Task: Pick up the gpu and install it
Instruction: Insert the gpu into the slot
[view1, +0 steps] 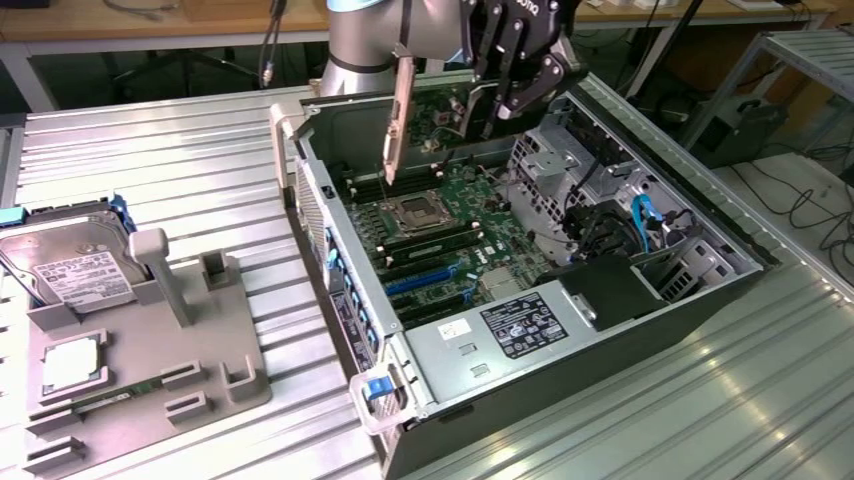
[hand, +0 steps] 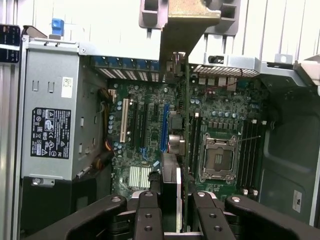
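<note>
Right, gripper (view1: 514, 95): black jointed metal fingers pinched on the gpu, high above the open computer case in the exterior view.
Gpu (view1: 434, 115): thin flat card held on edge, off the motherboard; its long tan bracket (view1: 396, 125) hangs down at the end toward the exterior view's left, glinting.
Wrist view of gpu (hand: 181, 130): seen edge-on as a slim green line running out from between the fingers (hand: 148, 215), with the folded metal bracket at the far end.
Computer case (view1: 441, 375): boxy grey sheet-metal tower lying on its side, lid off.
Motherboard (hand: 150, 140): dark green, crowded with small parts; a square metal CPU socket (hand: 218, 159), a blue slot (hand: 164, 122) and a white slot (hand: 123, 120), both long and narrow.
Power supply (hand: 50, 127): plain grey box with a black label.
Table (view1: 160, 160): ribbed silvery metal, shiny.
Grey tray (view1: 147, 370): matte moulded holder with upright posts, well apart from the case.
Hard drive (view1: 67, 265): silver slab with white label, sitting in that tray.
</note>
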